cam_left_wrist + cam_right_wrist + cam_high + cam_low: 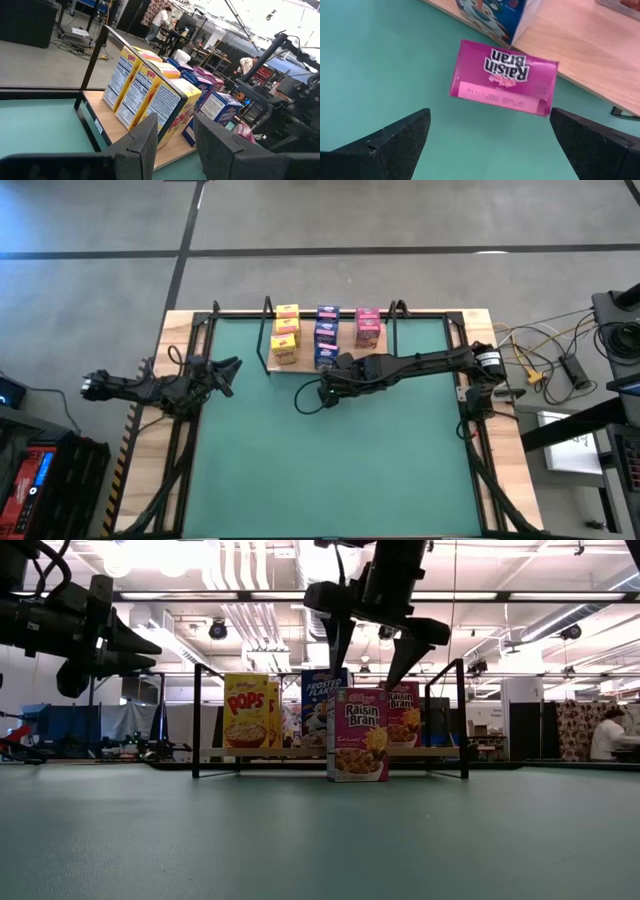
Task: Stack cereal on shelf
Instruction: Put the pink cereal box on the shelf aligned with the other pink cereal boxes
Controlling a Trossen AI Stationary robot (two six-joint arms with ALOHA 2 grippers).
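Right gripper [372,652], fingers spread, hovers over a pink box [357,735] standing on the mat just before the shelf [300,752]; next, descend and pinch it. Left gripper [228,370], fingers partly open, waits

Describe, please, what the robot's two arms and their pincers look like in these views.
Both arms are black, slender and jointed, with thin dark cables along them. The left pincer has two broad, flat, matte black fingers; the right pincer has similar dark, wedge-shaped ones. The right arm carries a small light patch near its base.
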